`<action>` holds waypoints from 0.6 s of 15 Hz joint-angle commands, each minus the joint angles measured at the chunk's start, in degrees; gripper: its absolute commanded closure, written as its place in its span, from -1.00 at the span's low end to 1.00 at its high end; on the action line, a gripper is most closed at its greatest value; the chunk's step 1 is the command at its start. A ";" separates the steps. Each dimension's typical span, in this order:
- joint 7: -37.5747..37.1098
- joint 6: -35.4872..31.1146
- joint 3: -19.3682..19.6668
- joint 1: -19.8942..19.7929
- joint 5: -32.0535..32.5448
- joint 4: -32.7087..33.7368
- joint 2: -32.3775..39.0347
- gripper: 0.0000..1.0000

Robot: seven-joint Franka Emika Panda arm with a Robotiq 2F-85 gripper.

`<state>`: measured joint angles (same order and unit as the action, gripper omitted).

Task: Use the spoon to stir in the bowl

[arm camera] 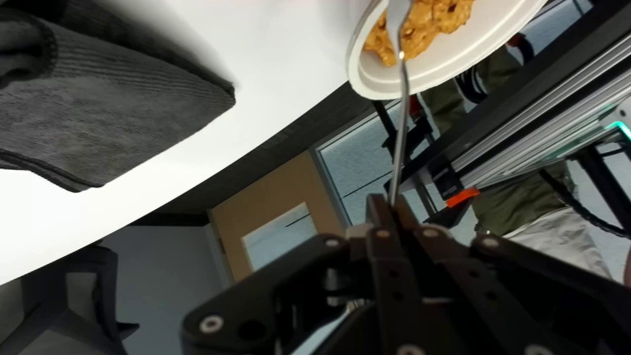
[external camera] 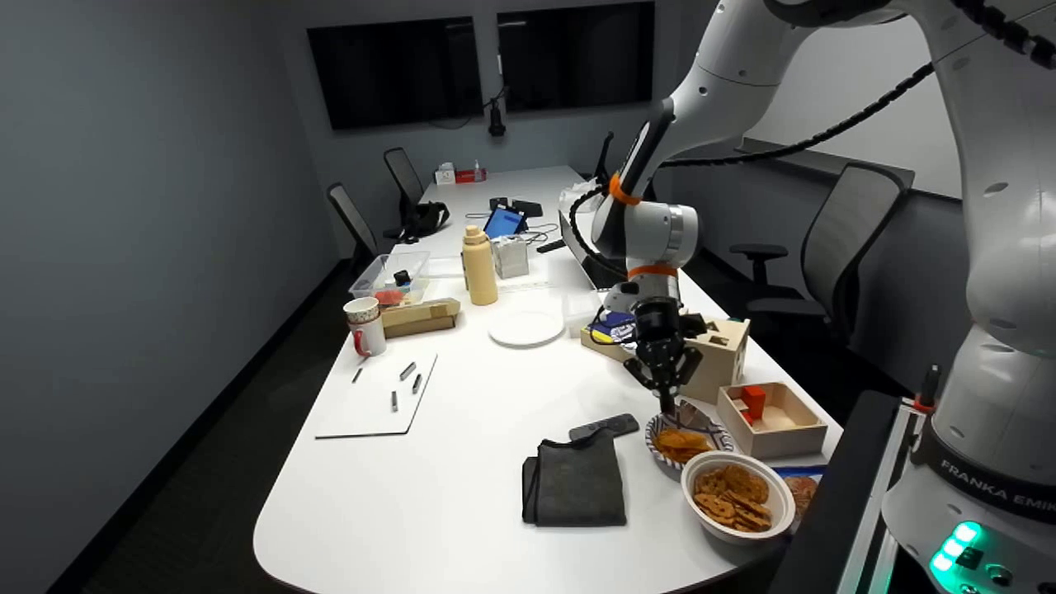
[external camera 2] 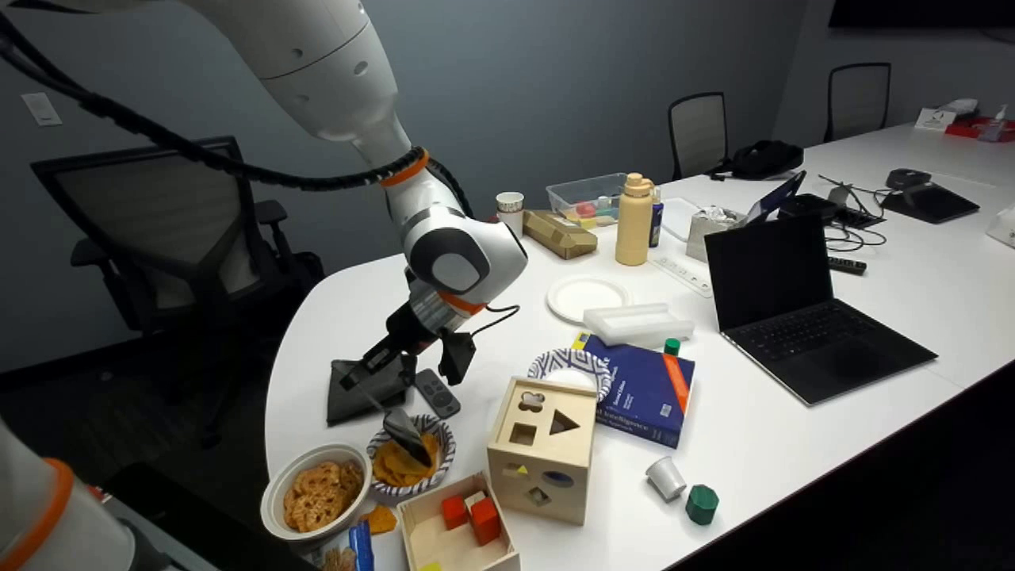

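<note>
The bowl [external camera: 656, 431] is the smaller one, with a patterned light rim and orange chips; it also shows in an exterior view [external camera 2: 446, 458]. My gripper [external camera: 667, 404] is shut on the handle end of a metal spoon [external camera 2: 406, 436]; the fingertips also show in the wrist view [arm camera: 392, 202]. The spoon slants down, and its head lies inside the bowl's rim over the chips. How deep it sits among them is unclear. In the wrist view the spoon's shaft [arm camera: 403, 98] runs up to the top edge, where its head is cut off. The bowl is out of that view.
A larger white bowl [external camera: 730, 535] of brown crisps stands right beside the bowl, also in the wrist view [arm camera: 473, 39]. A wooden tray [external camera: 784, 445], a wooden shape box [external camera 2: 547, 444], a remote [external camera 2: 438, 394] and a folded dark cloth [external camera: 575, 487] lie close around.
</note>
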<state>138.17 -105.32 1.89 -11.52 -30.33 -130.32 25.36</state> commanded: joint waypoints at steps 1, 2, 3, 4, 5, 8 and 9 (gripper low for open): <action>-1.71 4.41 -1.06 0.74 5.24 5.21 3.66 0.98; -1.55 4.58 -1.55 1.06 6.25 6.07 4.50 0.98; -1.34 4.58 -2.01 1.29 7.04 6.85 5.25 0.98; -1.28 4.26 -2.50 1.57 7.79 7.61 6.12 0.98; -1.32 3.98 -2.97 1.78 8.27 8.04 6.71 0.98; -2.16 3.32 -3.75 2.14 8.55 8.90 7.65 0.98; -3.04 2.58 -3.79 2.08 7.62 8.71 7.58 0.98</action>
<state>137.58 -103.01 -1.50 -9.47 -23.26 -123.02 32.32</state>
